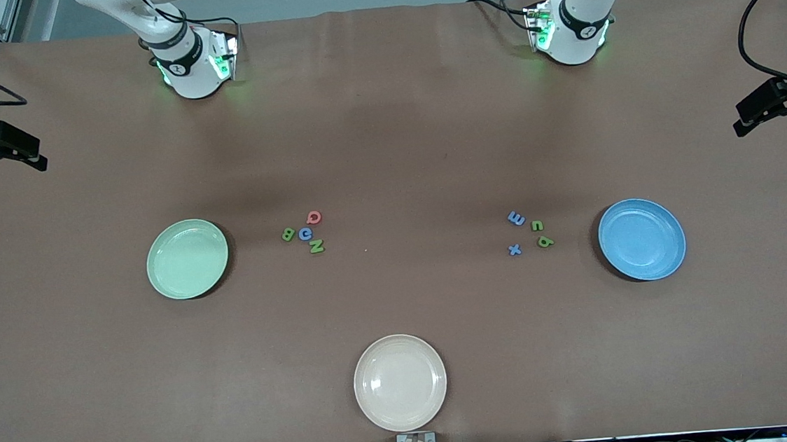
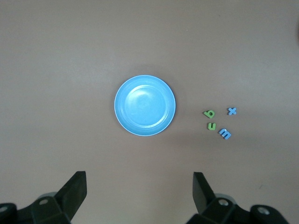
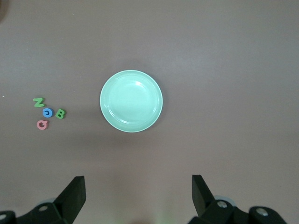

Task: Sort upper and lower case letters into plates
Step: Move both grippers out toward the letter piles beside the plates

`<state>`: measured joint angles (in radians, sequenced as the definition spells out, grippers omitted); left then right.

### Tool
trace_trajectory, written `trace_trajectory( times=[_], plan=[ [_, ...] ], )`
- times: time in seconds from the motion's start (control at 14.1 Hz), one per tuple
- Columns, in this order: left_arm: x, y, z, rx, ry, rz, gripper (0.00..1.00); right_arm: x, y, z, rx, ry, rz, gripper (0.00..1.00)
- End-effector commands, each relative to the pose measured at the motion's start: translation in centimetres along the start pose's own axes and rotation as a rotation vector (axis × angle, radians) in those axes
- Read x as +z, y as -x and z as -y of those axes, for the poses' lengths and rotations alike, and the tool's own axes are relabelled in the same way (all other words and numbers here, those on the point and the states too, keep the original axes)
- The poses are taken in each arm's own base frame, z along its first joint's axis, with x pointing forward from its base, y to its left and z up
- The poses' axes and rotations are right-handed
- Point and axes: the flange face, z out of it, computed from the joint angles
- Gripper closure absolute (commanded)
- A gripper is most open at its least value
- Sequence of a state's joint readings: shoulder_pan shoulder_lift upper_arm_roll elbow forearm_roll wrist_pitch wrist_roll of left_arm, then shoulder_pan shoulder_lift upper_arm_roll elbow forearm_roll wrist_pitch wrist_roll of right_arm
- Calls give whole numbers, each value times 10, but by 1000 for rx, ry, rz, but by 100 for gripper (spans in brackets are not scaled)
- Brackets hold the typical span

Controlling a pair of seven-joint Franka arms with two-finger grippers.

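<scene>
We found both arms waiting, each held high at its own end of the table. The left gripper (image 2: pixel 138 196) hung spread and empty over the blue plate (image 1: pixel 641 239); the right gripper (image 3: pixel 138 198) hung likewise, jaws wide, over the mint plate (image 1: pixel 187 258). The capitals (image 1: pixel 304 233) lay clustered beside the mint plate, the small letters (image 1: pixel 528 231) loosely grouped beside the blue one, all toward the table's middle. A cream plate (image 1: pixel 400 382) sat by the edge nearest the front camera. The letters looked light, stiff and thin; we judged a pinch across the narrow edges safest.
</scene>
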<state>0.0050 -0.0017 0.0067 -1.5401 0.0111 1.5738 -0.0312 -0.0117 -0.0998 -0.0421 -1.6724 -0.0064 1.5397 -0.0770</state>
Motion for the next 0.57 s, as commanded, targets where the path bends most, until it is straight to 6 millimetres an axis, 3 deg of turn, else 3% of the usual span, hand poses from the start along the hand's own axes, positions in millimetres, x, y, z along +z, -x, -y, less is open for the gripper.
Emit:
trace_trajectory(
  times=[0.0, 0.35, 0.5],
  plan=[
    [-6, 6, 1, 15, 14, 2, 0, 0, 9, 0, -2, -29, -3, 0],
    [-3, 5, 2, 12, 14, 8, 0, 1, 9, 0, -2, -29, 1, 0],
    [10, -1, -7, 11, 13, 33, 0, 0, 9, -1, -1, -29, 1, 0]
  ],
)
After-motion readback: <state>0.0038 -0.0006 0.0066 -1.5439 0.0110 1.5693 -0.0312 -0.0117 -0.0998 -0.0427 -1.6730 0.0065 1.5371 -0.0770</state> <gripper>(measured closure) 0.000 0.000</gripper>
